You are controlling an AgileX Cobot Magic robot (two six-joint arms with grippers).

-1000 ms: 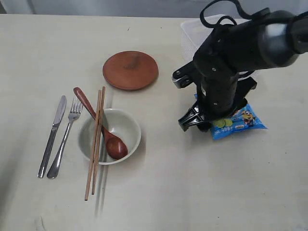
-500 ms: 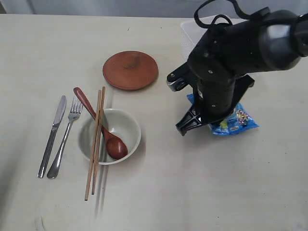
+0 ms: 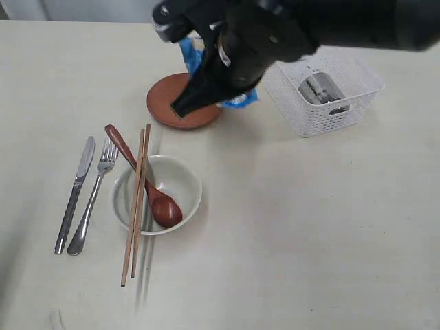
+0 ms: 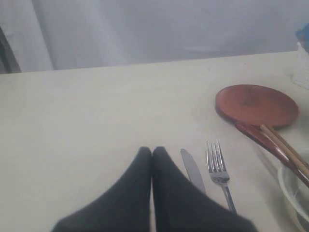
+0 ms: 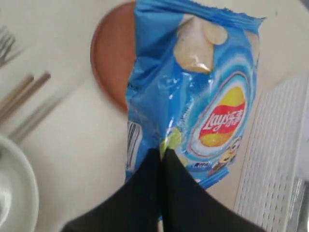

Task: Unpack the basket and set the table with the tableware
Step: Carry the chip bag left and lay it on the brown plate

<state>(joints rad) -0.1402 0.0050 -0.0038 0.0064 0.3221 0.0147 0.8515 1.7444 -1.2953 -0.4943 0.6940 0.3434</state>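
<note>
Clamping snack bag point(image 5: 203, 87) above plate point(image 5: 107, 63), right pincer point(image 5: 161, 152); only exterior view shows cup point(image 3: 320, 89) clearly, in basket point(image 3: 324, 121).

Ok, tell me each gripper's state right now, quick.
Left gripper: shut, holding nothing.
Right gripper: shut on the blue snack bag.
</note>
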